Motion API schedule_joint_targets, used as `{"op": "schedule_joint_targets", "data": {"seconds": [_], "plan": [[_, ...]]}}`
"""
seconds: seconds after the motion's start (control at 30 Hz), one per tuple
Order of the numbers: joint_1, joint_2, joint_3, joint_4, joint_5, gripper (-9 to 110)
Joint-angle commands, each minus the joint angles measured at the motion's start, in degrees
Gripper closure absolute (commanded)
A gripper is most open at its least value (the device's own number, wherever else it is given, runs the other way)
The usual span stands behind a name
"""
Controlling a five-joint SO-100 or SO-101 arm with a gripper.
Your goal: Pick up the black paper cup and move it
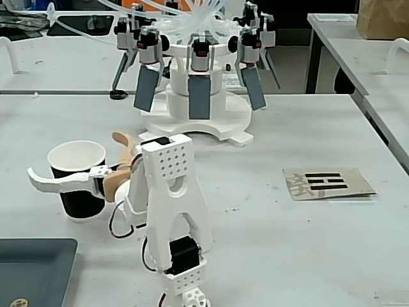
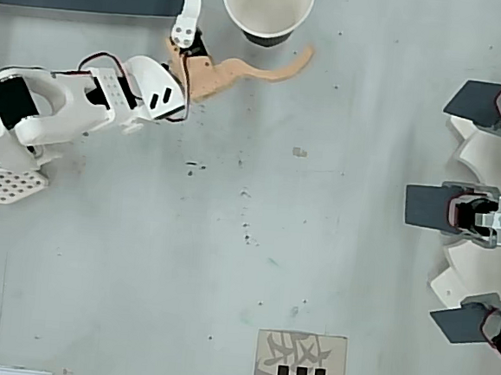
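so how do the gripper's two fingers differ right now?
The white finger is slim and passes the black paper cup on its near side in the fixed view; the tan finger is broader at its base, wavy, and reaches past the cup's far side. In the overhead view white points toward the top edge, tan toward the right. Both curve and flank the cup, spread wide.

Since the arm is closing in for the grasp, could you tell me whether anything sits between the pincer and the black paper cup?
Nothing visible does. In the overhead view the open pincer already straddles the black paper cup: the white finger lies on its left, the tan finger below it. The table around the cup is bare but for the grey tray close beside it.
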Motion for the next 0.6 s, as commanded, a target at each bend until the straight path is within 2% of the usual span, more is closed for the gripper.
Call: {"op": "schedule_joint_targets", "data": {"seconds": [0.0, 0.57], "plan": [[-1.14, -0.09, -3.87, -0.53, 0.44, 46], [-2.9, -7.03, -9.4, 0.0, 1.23, 47]]}}
